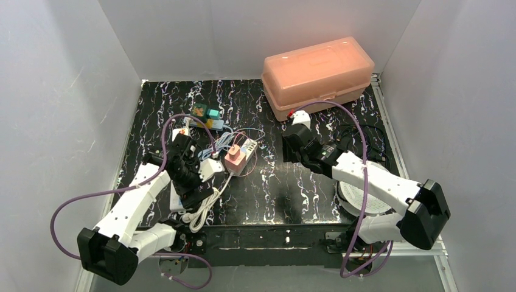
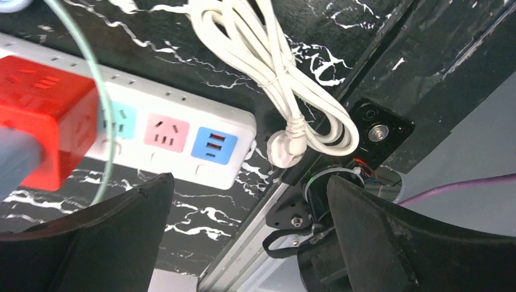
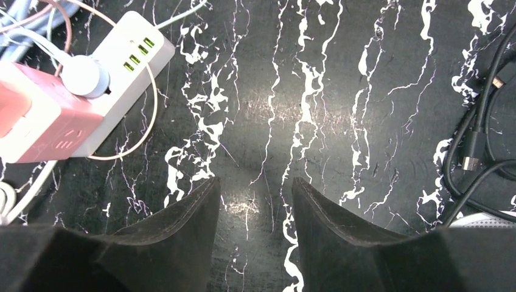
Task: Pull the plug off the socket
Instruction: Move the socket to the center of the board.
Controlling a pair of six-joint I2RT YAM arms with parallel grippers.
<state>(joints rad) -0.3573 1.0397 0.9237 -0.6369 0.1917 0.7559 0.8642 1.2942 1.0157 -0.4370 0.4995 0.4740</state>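
Observation:
A white round plug (image 3: 85, 76) sits in a white USB socket strip (image 3: 131, 61), right beside a pink cube socket (image 3: 42, 128); the cube (image 1: 234, 160) lies centre-left on the table. My right gripper (image 3: 254, 182) hovers over bare table to the right of them, open, nothing between its fingers. My left gripper (image 2: 249, 188) is wide open and empty above a second white power strip (image 2: 182, 140) with teal, pink and blue outlets. A blurred red cube (image 2: 42, 134) fills that view's left edge.
A coiled white cord with its plug (image 2: 286, 149) lies by the table's near edge. A peach plastic box (image 1: 316, 73) stands at the back right. Black cables (image 3: 481, 140) lie at the right. Small teal blocks (image 1: 207, 114) sit at the back left.

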